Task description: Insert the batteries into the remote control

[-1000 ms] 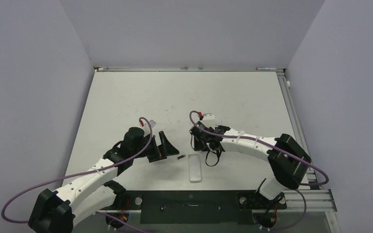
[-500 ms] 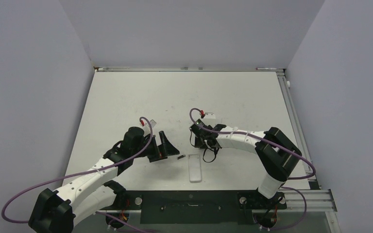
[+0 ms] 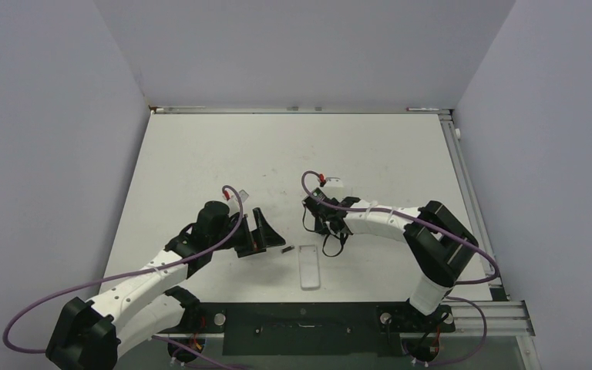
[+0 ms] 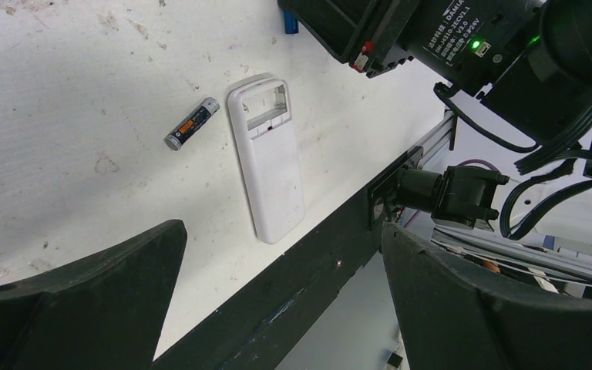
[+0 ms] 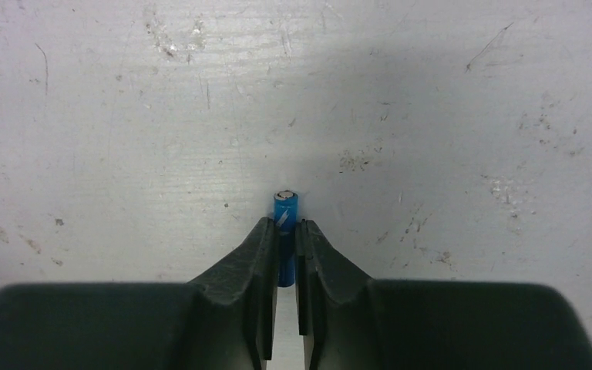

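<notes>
At the left of the white table (image 3: 200, 154), the left arm is reaching in from its base, and the left gripper (image 3: 258, 235) is hanging over the near middle of the surface with its two dark fingers (image 4: 85, 301) spread wide apart, gripping nothing. In the left wrist view those fingers are framing the scene from either lower corner. Just to the right of that gripper, the dark battery (image 4: 192, 123) is lying flat on the table at a slant, its metal ends and an orange mark showing, and it is sitting just beside the remote control (image 4: 267, 158) without touching it. The remote control is lying with its plain white back facing up, close to the near edge of the table, and its open battery bay is showing at the end that points away from the arm bases. Further right, the right arm is bending in low, and the right gripper (image 5: 284, 225) is pointing down at the surface a little beyond the remote. Its fingers are drawn in close and are pinching the blue battery (image 5: 284, 212), whose silver-capped end is sticking out past the fingertips.
</notes>
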Robot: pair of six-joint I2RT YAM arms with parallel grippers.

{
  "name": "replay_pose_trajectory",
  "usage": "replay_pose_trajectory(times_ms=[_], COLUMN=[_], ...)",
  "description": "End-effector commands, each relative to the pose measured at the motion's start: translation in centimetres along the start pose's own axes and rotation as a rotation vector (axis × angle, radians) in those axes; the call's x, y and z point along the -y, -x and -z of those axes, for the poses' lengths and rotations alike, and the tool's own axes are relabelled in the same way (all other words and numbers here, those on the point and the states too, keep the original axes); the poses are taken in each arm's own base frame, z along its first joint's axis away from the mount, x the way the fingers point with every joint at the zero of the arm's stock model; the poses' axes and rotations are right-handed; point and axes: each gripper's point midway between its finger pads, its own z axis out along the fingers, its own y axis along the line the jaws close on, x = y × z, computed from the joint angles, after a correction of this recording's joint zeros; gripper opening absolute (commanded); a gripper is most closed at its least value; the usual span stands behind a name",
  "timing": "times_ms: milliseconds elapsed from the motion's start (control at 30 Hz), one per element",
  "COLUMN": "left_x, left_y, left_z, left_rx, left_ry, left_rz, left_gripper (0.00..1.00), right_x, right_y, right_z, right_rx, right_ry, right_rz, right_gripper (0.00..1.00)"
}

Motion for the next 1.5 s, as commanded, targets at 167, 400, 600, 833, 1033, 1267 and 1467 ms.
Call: replay_pose_trajectory(times_ms=[167,400,600,833,1033,1267,1467], left_x=[1.5,1.7,1.8,2.6,3.1,3.8,4.3], left_y=[0.7,0.3,0.1,0.0,-0.2,-1.6,-2.6], left_z=[-0.4,-0.6,-0.6,-0.8,-1.1,-2.1,-3.3], left_rx=[0.000,-0.031,-0.042,-0.050,-0.072,-0.120,-0.138], left_ry=[-0.073,-0.087,-0.092,-0.135,-0.151,-0.151,-0.145], left_rz=[-0.030,-0.028,-0.022,-0.019,-0.019,-0.028,-0.021], left_gripper=[0.96,0.96,0.96,0.96,0.96,0.97,0.99], right_x=[0.9,-0.5,-2.1,-3.1,-3.5,-3.2,-2.6], right_y=[-1.8,-1.0,-0.9,-1.0,-1.1,-1.5,-1.9], right_z=[1.3,4.0,7.1,10.9,13.6,15.3,15.7], right_rx=[-0.034,-0.013,0.019,0.107,0.174,0.195,0.181], right_ry=[0.021,0.171,0.340,0.529,0.636,0.656,0.641], right_rz=[0.137,0.238,0.351,0.484,0.578,0.691,0.783], right_gripper=[0.09,0.08,0.08,0.08,0.09,0.09,0.09])
